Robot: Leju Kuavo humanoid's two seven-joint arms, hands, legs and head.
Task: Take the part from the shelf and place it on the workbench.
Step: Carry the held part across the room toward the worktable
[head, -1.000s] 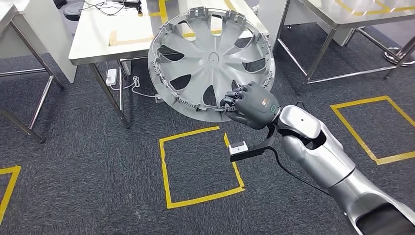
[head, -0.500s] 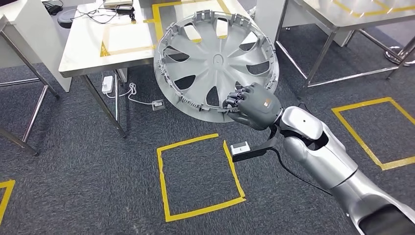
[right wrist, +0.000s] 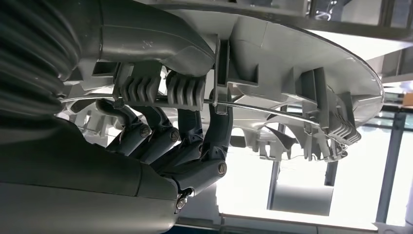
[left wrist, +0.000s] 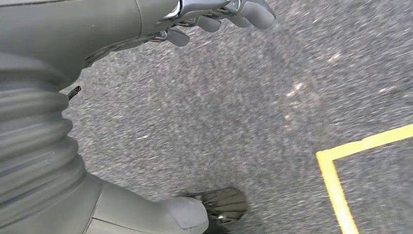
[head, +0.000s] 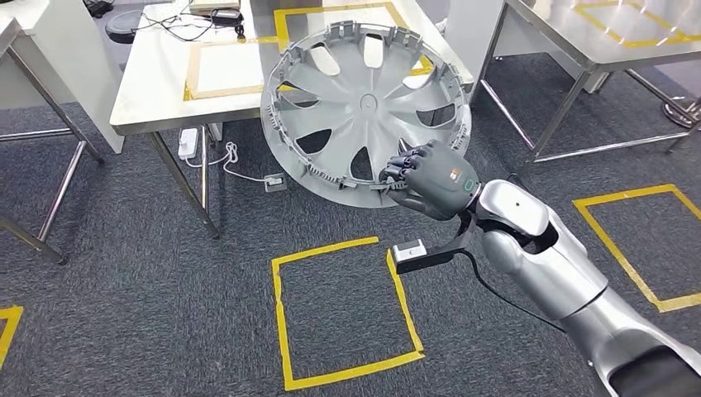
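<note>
Silver-grey plastic wheel cover (head: 364,103) already off the shelf, carried tilted in the air over the near edge of the white counter (head: 157,91). Transport step in hand, placement not yet done. Next, by judgement: bring the cover farther toward 12 o'clock until fully above the yellow-taped square (head: 219,66), level it, lower it flat, then release. Risk of the rim catching the counter edge if lowered too early.

Right robot hand (head: 430,178) closed tight on the cover's rim at about 5 o'clock; in the right wrist view, dark fingers (right wrist: 195,141) hooked behind the ribbed clips, thumb pressed on the other face. Left robot hand (left wrist: 219,14) over dark carpet (left wrist: 243,107), holding nothing, fingers loosely curled and apart from the thumb.
</note>
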